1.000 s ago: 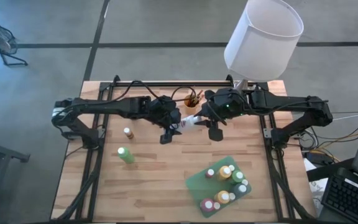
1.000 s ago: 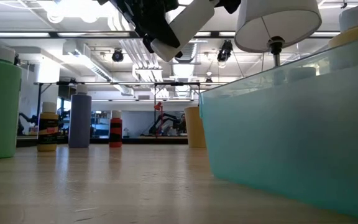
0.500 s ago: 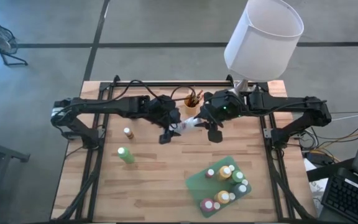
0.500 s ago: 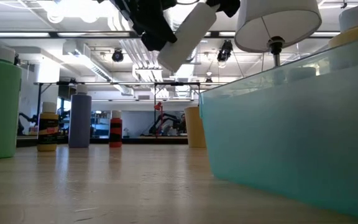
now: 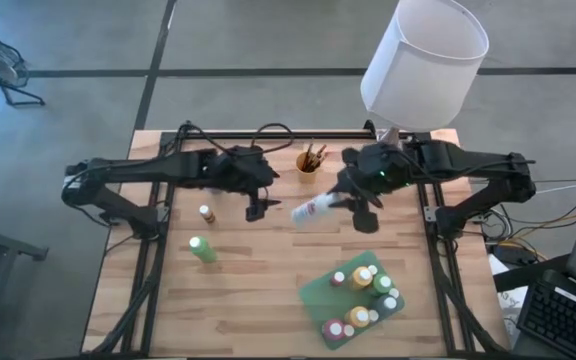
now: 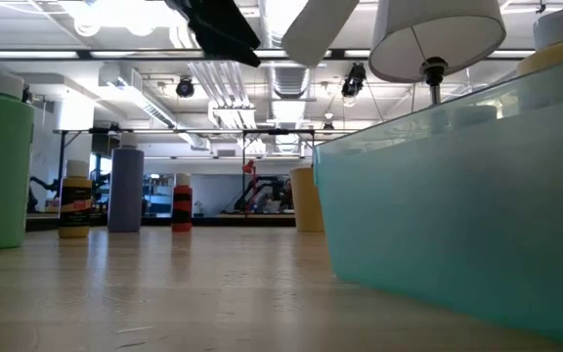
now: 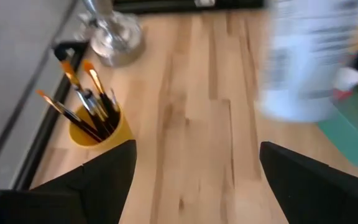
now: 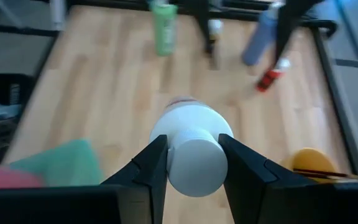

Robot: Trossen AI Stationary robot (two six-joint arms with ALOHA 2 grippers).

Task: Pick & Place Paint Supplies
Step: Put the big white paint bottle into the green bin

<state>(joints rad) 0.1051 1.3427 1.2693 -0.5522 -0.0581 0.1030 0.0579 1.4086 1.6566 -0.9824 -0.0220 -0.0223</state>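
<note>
The right gripper is pinching a white paint bottle by its cap, long axis pointing toward the left arm. The left gripper, jaws spread, is hanging just beside it, while the green tray is lying nearer the right arm.

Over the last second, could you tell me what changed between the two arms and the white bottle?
The left gripper opened, let go of the white bottle and drew back toward its own side. The right gripper now holds the bottle alone by its cap end and has carried it slightly toward the green tray. The brush cup, the green bottle, the small bottle and the tray's bottles stayed put.
</note>
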